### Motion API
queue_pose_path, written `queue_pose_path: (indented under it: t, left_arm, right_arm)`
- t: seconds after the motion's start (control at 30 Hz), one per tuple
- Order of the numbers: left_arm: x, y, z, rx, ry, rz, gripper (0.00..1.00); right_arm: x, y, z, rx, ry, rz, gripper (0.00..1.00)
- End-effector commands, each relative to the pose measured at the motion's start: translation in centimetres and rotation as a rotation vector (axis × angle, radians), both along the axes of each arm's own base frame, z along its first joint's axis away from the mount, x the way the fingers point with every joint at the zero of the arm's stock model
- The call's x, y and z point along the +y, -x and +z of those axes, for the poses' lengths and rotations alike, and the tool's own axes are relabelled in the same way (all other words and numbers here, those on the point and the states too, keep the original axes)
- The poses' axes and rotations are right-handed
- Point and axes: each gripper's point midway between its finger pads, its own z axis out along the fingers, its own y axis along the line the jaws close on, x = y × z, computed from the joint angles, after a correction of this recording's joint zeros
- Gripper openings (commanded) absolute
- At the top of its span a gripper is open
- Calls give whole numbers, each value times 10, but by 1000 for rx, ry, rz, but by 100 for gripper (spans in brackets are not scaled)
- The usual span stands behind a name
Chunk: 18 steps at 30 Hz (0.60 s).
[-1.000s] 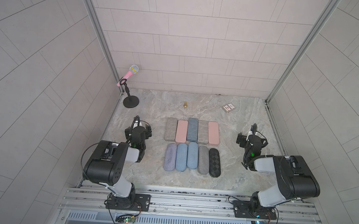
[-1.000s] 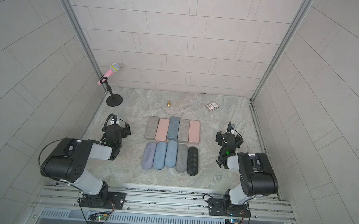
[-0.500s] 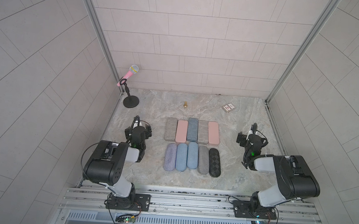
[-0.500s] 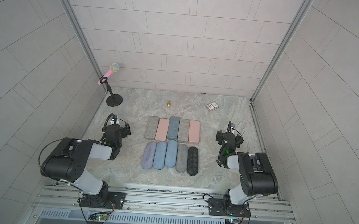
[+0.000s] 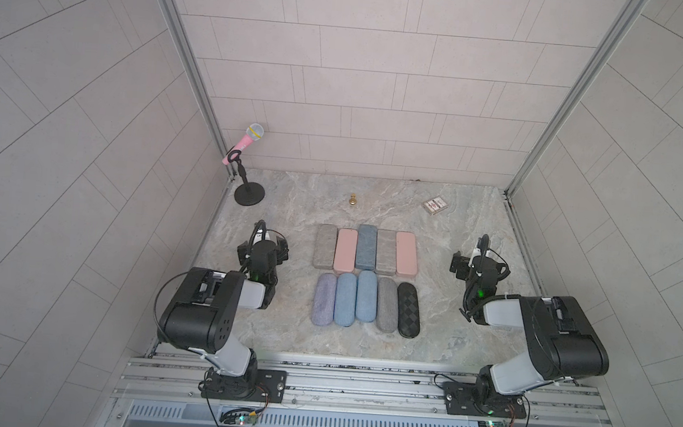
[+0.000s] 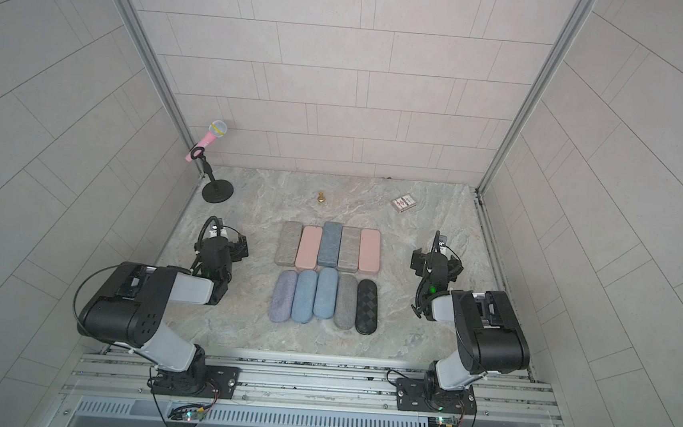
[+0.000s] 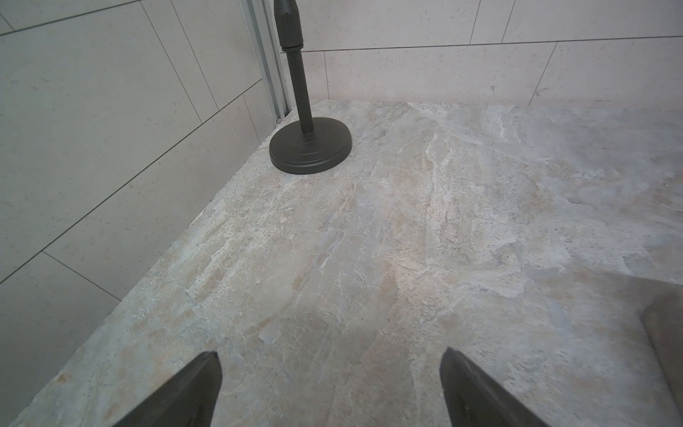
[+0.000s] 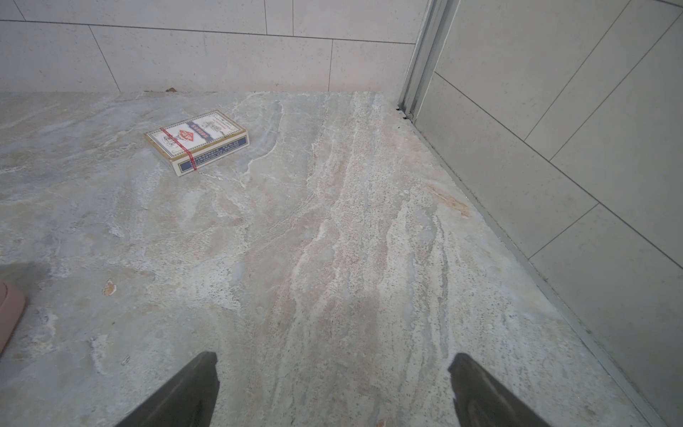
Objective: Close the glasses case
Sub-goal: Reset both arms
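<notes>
Above the marbled, tile-walled tabletop (image 5: 290,202), my left gripper (image 7: 329,353) and right gripper (image 8: 332,355) gape empty; only both top views show the microphone (image 5: 243,144) (image 6: 206,142).

tabletop (image 5: 297,219) lies open beside the packed glasses cases (image 5: 366,295); a microphone stand (image 5: 249,194) blocks the far-left corner.

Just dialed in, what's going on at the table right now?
Nothing is being handled. The left gripper and right gripper both hang open and empty over the bare table, one on each side of the glasses cases. The cases lie in two rows of five. From above, every one looks shut, and I can't spot an open one to close.
</notes>
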Motion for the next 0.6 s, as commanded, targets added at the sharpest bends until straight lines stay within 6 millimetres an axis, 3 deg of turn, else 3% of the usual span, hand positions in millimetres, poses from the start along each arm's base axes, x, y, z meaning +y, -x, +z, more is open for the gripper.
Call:
queue_pose_path:
  t: [0.0,0.57]
  left_arm:
    - [1,-6,9,-26,-17,7,100]
    - [0,-7,7,-19,-12,0,100]
  right_arm:
    - [-2,-3,6,-14,17,-8,100]
    - [-2,-2,6,-13,17,-10,100]
